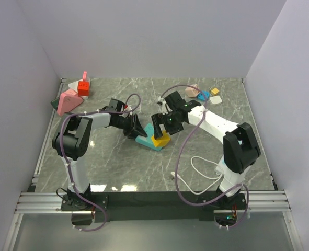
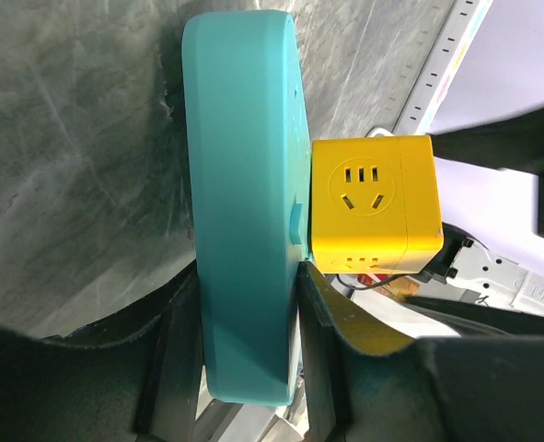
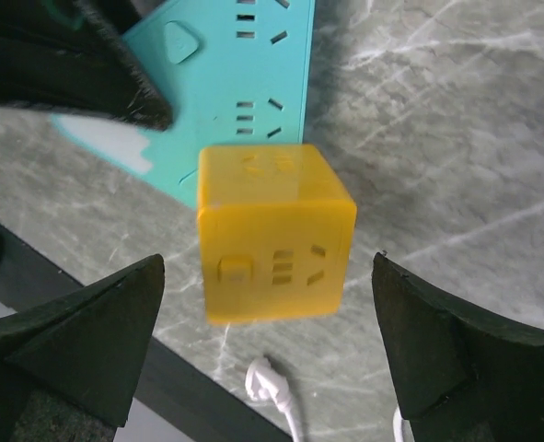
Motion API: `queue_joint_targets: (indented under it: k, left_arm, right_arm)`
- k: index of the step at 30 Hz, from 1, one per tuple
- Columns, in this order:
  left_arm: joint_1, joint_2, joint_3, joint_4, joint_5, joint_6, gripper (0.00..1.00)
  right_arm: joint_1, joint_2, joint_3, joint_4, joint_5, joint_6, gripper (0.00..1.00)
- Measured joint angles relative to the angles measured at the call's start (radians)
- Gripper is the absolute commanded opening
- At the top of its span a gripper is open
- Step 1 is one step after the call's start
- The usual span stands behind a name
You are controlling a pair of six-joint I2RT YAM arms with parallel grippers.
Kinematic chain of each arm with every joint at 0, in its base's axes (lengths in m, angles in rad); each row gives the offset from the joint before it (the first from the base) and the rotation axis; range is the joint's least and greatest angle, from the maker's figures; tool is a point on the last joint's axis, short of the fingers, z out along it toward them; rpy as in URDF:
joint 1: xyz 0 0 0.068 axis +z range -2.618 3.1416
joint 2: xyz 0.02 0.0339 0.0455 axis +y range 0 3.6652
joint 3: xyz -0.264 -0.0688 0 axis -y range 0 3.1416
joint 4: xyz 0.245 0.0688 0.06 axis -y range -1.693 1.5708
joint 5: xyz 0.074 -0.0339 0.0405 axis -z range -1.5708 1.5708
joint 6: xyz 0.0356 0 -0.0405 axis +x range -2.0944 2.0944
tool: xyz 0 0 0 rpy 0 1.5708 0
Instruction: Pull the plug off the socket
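Protruding yellow cube plug (image 3: 273, 230) on teal socket (image 2: 244, 184)

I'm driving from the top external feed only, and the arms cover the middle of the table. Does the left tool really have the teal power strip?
Observer: Yes. The left wrist view shows the left tool clamped on the teal power strip, a finger on each side of it.
Operator: Is the plug out yet?
Observer: No. The yellow cube plug sits flush against the strip.
Operator: And the right tool?
Observer: Its wrist view shows it wide open, fingers either side of the cube, touching nothing.
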Motion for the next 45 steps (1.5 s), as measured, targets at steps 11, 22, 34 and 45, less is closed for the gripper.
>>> queue_joint_targets:
  k: [11,22,34,45]
  left_arm:
    - [0.005,0.0,-0.002,0.001,0.002,0.0,0.01]
    - [0.029,-0.01,-0.01,-0.007,-0.016,0.015,0.63]
    - [0.084,-0.013,-0.008,-0.026,0.024,0.018,0.76]
    - [0.06,0.014,0.055,0.017,0.048,0.011,0.56]
  right_arm:
    - [0.003,0.179,0.011,0.074,-0.129,-0.01,0.6]
    - [0.003,0.179,0.04,0.037,-0.17,-0.055,0.0]
    - [0.002,0.18,0.107,-0.003,-0.194,-0.122,0.0]
    - [0.045,0.2,0.175,-0.111,-0.28,-0.158,0.0]
